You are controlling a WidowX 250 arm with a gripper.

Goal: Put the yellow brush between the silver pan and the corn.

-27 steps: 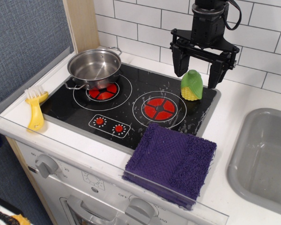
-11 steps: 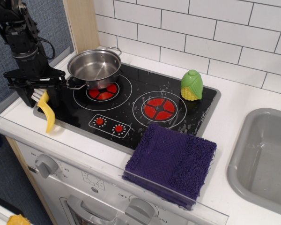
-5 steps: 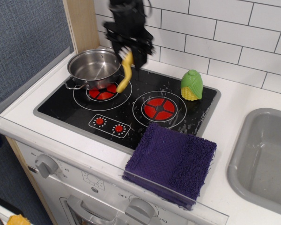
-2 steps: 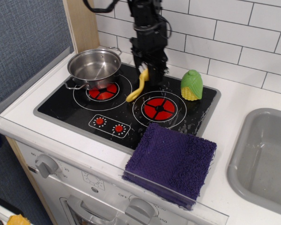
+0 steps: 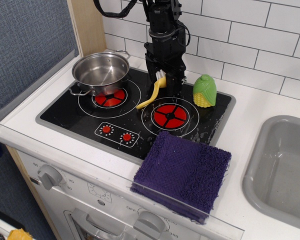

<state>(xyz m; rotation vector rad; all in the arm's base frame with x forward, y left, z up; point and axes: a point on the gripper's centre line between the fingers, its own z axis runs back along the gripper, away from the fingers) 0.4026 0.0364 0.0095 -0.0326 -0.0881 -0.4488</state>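
The yellow brush (image 5: 153,93) slants down over the black stovetop, bristle end up in my gripper (image 5: 163,80), handle tip touching or nearly touching the hob between the two burners. My gripper is shut on the brush head and hangs between the silver pan (image 5: 101,71), which stands on the left burner, and the corn (image 5: 204,90), which stands upright at the hob's back right corner. The bristles are mostly hidden by the fingers.
A purple cloth (image 5: 183,170) lies over the hob's front right edge. A grey sink (image 5: 282,168) is at the right. Two red knobs (image 5: 116,133) sit at the hob's front. A tiled wall (image 5: 250,35) runs behind, a wooden post (image 5: 87,25) at back left.
My gripper took the brush from the left counter, carried it right over the pan, and has lowered it between pan and corn; in the last half second it shifted slightly right and down.
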